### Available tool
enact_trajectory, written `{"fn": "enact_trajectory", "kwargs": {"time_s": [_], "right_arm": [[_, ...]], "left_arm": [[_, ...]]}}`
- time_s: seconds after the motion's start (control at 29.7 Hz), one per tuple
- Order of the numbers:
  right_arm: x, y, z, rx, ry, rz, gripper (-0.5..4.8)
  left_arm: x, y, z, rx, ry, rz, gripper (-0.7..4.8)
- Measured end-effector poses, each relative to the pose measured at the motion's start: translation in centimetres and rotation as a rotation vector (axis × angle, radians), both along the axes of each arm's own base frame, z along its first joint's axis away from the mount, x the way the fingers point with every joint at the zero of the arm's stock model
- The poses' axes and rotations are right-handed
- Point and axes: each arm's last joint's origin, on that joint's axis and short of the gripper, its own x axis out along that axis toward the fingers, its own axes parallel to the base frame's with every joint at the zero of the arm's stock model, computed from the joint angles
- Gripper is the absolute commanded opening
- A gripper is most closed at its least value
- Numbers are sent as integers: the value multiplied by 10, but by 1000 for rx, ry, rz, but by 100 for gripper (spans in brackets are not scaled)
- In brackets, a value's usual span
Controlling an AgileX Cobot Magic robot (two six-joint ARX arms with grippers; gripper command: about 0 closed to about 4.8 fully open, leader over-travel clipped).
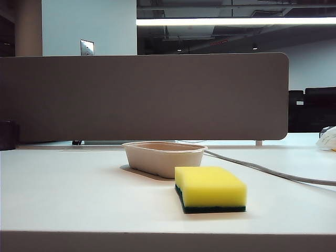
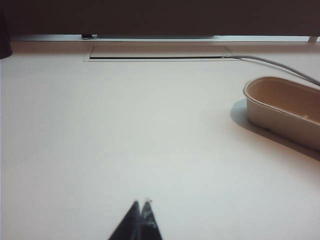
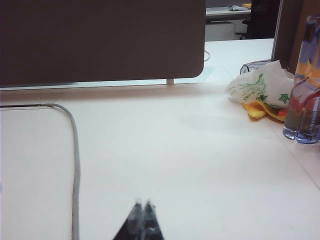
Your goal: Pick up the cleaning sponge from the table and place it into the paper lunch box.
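Your cleaning sponge [image 1: 211, 189] sits lower centre-right of the exterior frame, flat on the table [image 1: 68, 194], yellow foam up, thin dark green layer underneath. The paper lunch box [image 1: 164, 158] is just behind it, a bit to the left; their outlines overlap in that view, so whether they touch you can't tell.

Handling, as a judgement: sponge looks light, soft and squashy, not slippery, nothing fragile. Foam will give under the pads, so pinch across the short width at mid-length, w/ fingers low on the yellow sides near the green layer, which is prob. the stiffer part. The box looks thin-walled and light, so a nudge could slide it; drop the sponge in from above rather than pushing it over the rim.

Left gripper [image 2: 141, 202]: tips pressed together at bottom centre of the left wrist frame, holding nothing, over bare table. Right gripper [image 3: 142, 203]: same, fingers together, empty, bottom centre of the right wrist frame.

Views differ:
- Ext. view is the only one showing the sponge; neither arm appears in it.
- Left wrist view shows the box at right edge, open and empty inside as far as visible.
- Right wrist view shows neither task item; you get a grey cable [image 3: 75, 160], a printed plastic bag [image 3: 260, 90] and a water bottle [image 3: 306, 100] at right.
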Motion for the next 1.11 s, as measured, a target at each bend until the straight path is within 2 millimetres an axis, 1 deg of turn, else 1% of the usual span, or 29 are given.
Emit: {"fn": "enact_trajectory", "kwargs": {"time_s": [0.2,0.3,0.4,0.47,0.54,0.64,0.74,0.88,0.98,1.11], "right_arm": [[0,3,0,0,0,87,-8],[0,4,0,45,2,154,-8],[-1,6,2,169,2,205,-9],[-1,6,2,340,30,230,-9],[-1,8,-1,470,94,259,-9],[-4,11,-4,550,217,361,-9],[-7,14,-2,571,285,461,-9],[-12,20,7,575,318,589,-9],[-15,28,10,577,351,696,-9],[-17,42,15,584,421,794,-9]], "left_arm": [[0,0,0,0,0,0,-5],[0,0,0,0,0,0,-5],[0,0,0,0,1,-2,-5],[1,-2,-1,1,13,-19,-5],[2,-6,-4,5,58,-60,-5],[3,-13,-10,15,120,-127,-5],[3,-21,-13,25,155,-205,-5],[1,-28,-14,35,176,-275,-5],[1,-32,-17,43,201,-306,-5],[1,-35,-19,51,223,-333,-5]]}}
